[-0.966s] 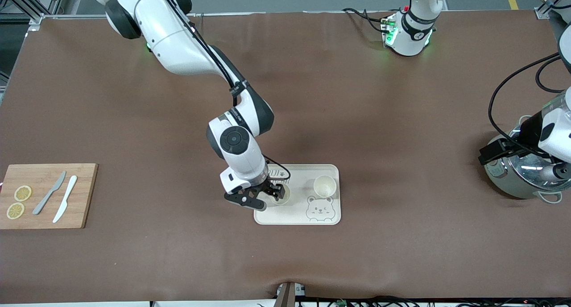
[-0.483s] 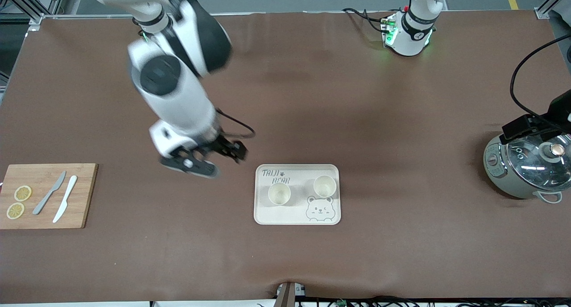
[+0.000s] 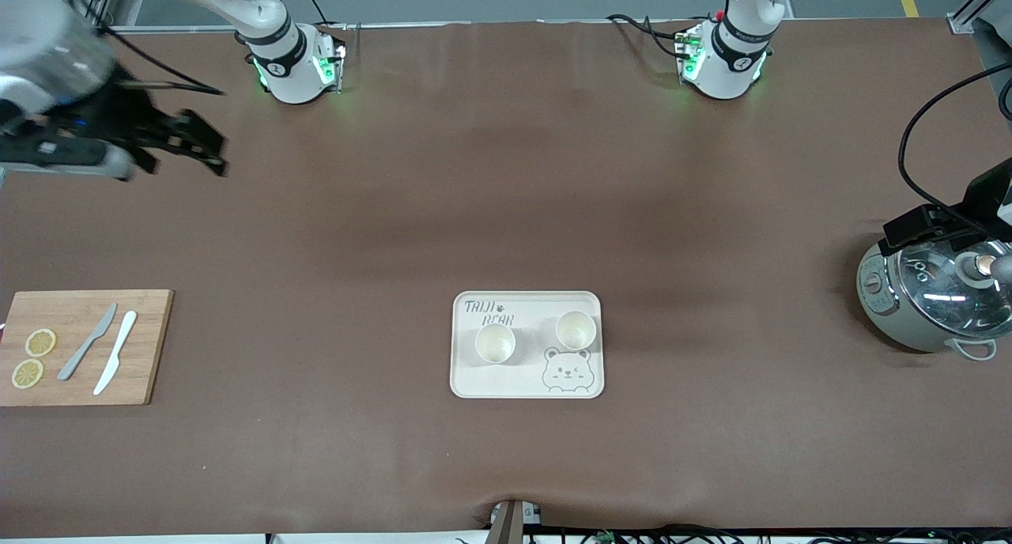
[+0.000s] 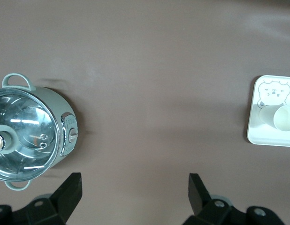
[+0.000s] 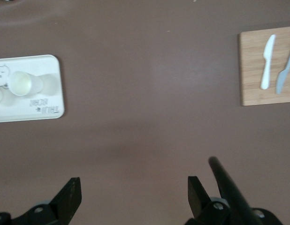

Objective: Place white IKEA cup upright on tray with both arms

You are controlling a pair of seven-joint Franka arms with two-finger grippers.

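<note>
Two tools are seen spread wide and empty. The right tool is raised over the bare surface at the right arm's end, well apart from the tray; the left tool is held over the pot at the left arm's end, its fingers parted in the left wrist view. Two white cups, one toward the right arm's end and one beside the bear drawing, are set upright on the tray. The placing is judged finished; nothing appears left but for both arms to be parked.
</note>
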